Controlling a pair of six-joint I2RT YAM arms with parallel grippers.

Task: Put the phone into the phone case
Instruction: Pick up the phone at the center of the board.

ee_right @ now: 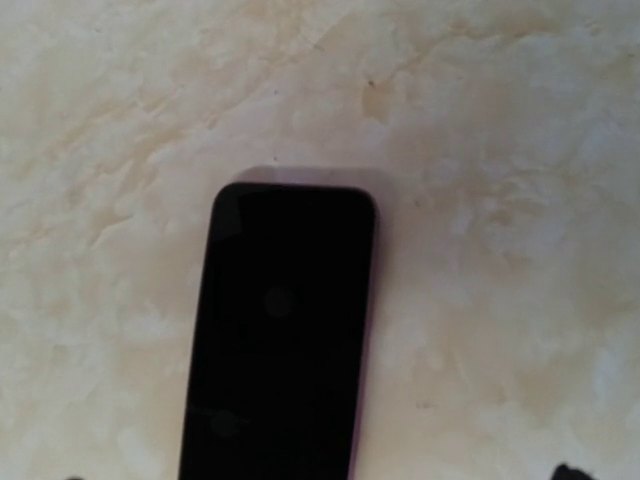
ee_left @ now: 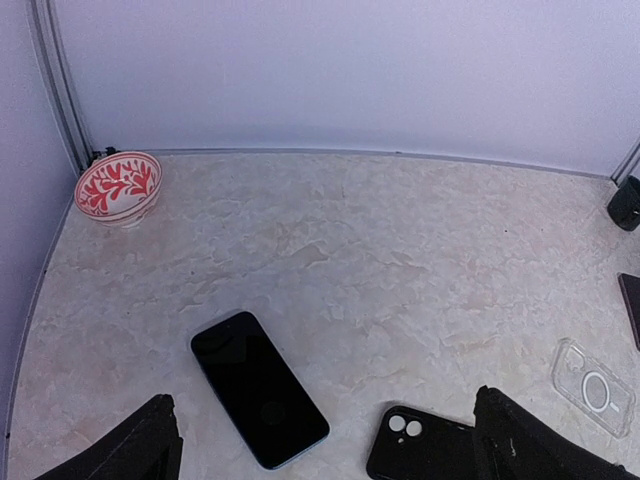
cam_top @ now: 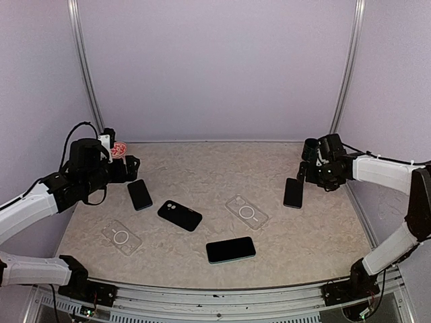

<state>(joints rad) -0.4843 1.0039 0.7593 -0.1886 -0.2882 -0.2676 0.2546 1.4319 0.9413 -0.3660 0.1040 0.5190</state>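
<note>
Starting at the left, the left fingers (ee_left: 150,445) stand wide apart with nothing between them. They hover above the beige marbled tabletop (cam_top: 202,168), over the near end of a glossy black phone with a bluish edge (ee_left: 258,388), which lies flat, screen up, with neither finger touching it. Behind it, in the far corner, sits a small red-and-white patterned bowl (ee_left: 118,185). Nearer the arm bases lies a clear plastic phone case with a ring on its back (cam_top: 122,237), empty.

Next comes a matte black slab with twin camera lenses facing up (cam_top: 180,215); I cannot tell whether it is a phone lying face down or a black case. Then comes a dark phone with a teal rim (cam_top: 230,249) at the near side, and beyond it a second clear ringed case (cam_top: 246,212), also empty.

At the right, a third black phone (cam_top: 293,193) lies flat below the right fingers (cam_top: 304,169), which are spread wide and hold nothing.

By my judgement the task is at its very start. No phone is lifted and none sits in a clear case, so the gripping, carrying, lining up and pressing in are all left to do.
</note>
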